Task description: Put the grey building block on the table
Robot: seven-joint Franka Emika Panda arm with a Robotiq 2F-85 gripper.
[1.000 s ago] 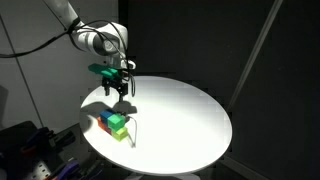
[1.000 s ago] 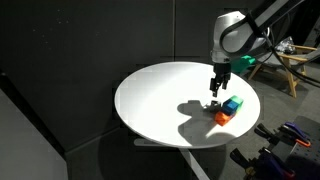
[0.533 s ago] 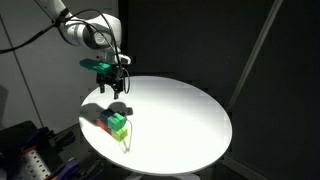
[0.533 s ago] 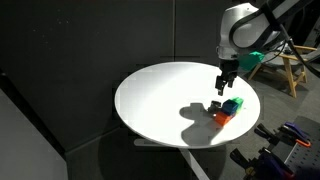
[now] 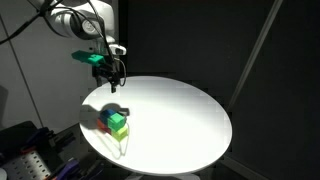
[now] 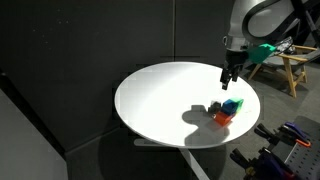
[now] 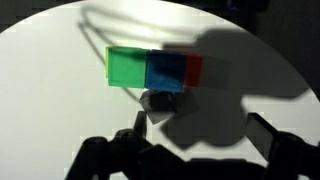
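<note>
The grey building block lies on the white round table, touching the near side of a row of green, blue and red blocks. In an exterior view the grey block sits just beside the coloured blocks. My gripper is open and empty, well above the blocks in both exterior views. In an exterior view the green, blue and red blocks show clearly; the grey one is lost in shadow.
The table top is wide and white, with the blocks near one edge. Dark curtains surround it. A wooden frame stands behind the arm, and dark equipment sits below the table edge.
The gripper has risen straight up and away from the blocks, empty. The grey block stays on the table beside the coloured row.
</note>
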